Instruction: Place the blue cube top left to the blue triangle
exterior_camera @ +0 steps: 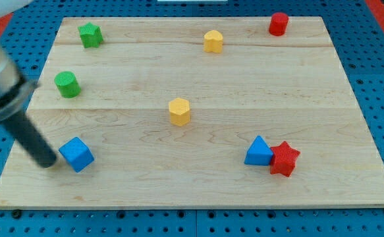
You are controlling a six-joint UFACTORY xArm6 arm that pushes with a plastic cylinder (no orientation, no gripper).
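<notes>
The blue cube [77, 154] lies near the board's lower left. The blue triangle [259, 152] lies at the lower right, touching a red star [284, 158] on its right side. My tip [47, 162] is at the end of the dark rod that slants down from the view's upper left. The tip is moving just left of the blue cube, touching it or nearly so. The cube and the triangle are far apart, at about the same height in the view.
A yellow hexagon [179, 110] sits mid-board. A yellow heart [213, 41] and a red cylinder [278, 24] are near the top edge. A green star [90, 34] and a green cylinder [66, 84] are at the left. The wooden board [198, 191] lies on a blue pegboard.
</notes>
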